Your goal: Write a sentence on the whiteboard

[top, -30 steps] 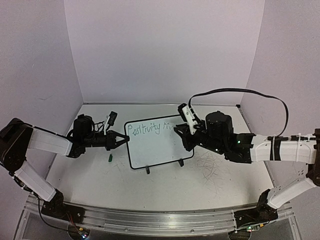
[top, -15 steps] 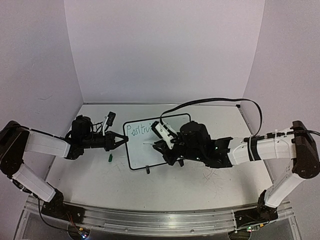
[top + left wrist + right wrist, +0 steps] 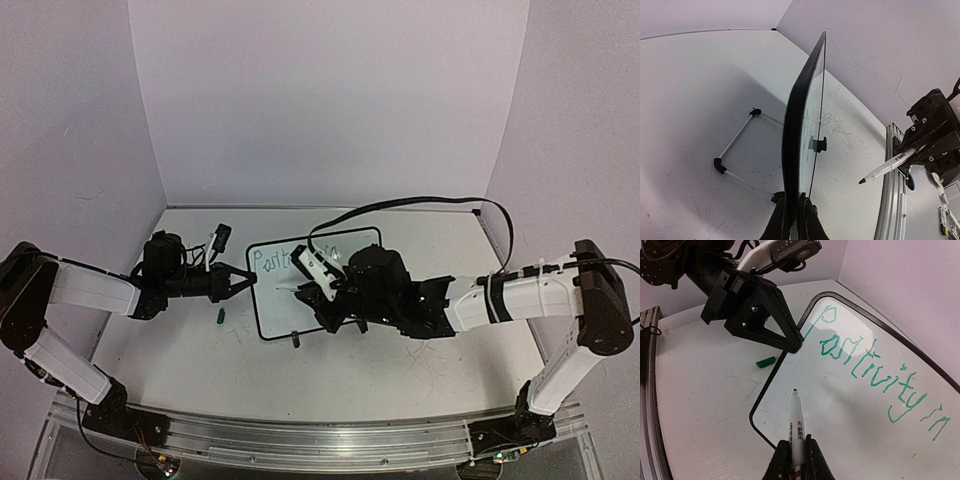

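The whiteboard (image 3: 272, 305) stands tilted on the table. Green letters of the sentence (image 3: 270, 262) run along its top; the right wrist view reads "Positivity in" (image 3: 867, 365). My left gripper (image 3: 250, 283) is shut on the board's left rim, seen edge-on in the left wrist view (image 3: 794, 216). My right gripper (image 3: 312, 296) is shut on a white marker (image 3: 798, 421). The uncapped tip points at the board's lower-left area (image 3: 840, 415), well clear of the surface. The right arm hides the board's right half from above.
A green marker cap (image 3: 221, 317) lies on the table left of the board, also in the right wrist view (image 3: 765, 361). The wire stand (image 3: 737, 145) props the board behind. Grey scribble marks (image 3: 425, 335) cover the tabletop at right. A metal rail (image 3: 320, 440) runs along the front.
My right arm has swung left across the board with the marker, from the end of the written line to the lower-left part. The left gripper has held still.
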`<action>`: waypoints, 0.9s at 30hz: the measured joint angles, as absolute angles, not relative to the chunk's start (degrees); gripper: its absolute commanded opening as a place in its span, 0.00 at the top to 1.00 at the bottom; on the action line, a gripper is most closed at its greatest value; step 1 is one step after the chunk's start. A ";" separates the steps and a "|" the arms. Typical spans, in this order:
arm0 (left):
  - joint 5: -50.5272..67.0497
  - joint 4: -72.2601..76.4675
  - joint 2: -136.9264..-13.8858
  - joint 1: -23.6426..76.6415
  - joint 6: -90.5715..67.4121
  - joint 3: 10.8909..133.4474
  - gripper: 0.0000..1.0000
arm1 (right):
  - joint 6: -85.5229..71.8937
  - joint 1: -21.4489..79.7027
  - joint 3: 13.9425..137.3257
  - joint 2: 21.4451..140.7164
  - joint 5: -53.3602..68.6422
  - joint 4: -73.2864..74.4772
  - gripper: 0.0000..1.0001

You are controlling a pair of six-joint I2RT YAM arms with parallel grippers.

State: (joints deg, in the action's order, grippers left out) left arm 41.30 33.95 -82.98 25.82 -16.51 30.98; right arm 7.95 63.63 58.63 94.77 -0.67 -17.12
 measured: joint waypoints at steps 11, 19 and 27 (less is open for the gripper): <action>41.28 33.93 -82.87 25.82 -16.51 30.98 1.00 | 8.14 63.69 55.30 93.06 -13.77 -21.87 1.00; 40.85 33.45 -82.24 25.85 -16.49 30.98 1.00 | 6.60 54.78 47.34 81.20 -14.29 -23.49 1.00; 40.73 33.45 -82.24 25.85 -16.42 30.98 1.00 | 5.15 48.88 44.95 76.71 -11.04 -23.42 1.00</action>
